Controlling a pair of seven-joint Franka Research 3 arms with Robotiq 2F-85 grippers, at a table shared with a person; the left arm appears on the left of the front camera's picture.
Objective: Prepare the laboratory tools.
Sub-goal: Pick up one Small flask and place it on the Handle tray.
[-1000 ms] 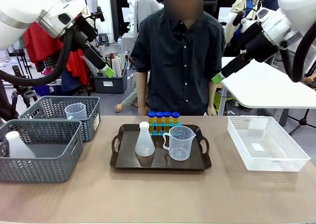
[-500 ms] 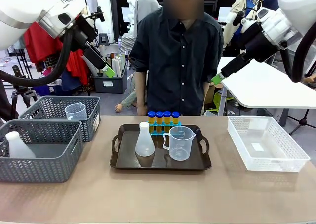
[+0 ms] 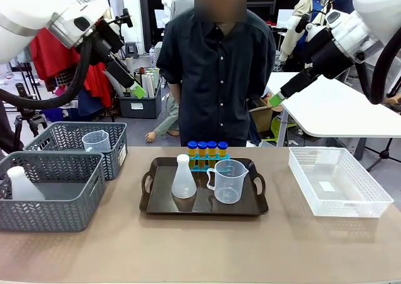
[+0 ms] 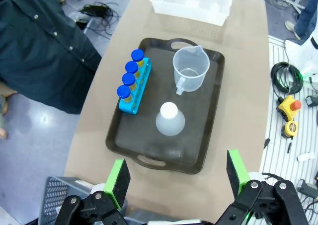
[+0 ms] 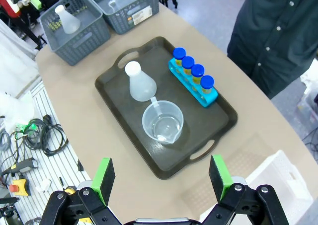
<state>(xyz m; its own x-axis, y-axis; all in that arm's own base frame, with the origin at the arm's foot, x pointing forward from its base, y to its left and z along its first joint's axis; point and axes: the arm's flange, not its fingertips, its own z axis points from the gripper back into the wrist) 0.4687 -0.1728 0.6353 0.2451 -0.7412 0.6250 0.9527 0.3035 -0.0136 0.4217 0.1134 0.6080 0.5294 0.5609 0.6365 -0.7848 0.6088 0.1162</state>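
On the dark tray in the middle of the table, the four blue-capped tubes stand in a blue rack along the far edge, with the conical flask and the measuring beaker side by side in front of them. A person stands just behind. The left gripper and right gripper both hang high above, jaws spread wide and holding nothing.
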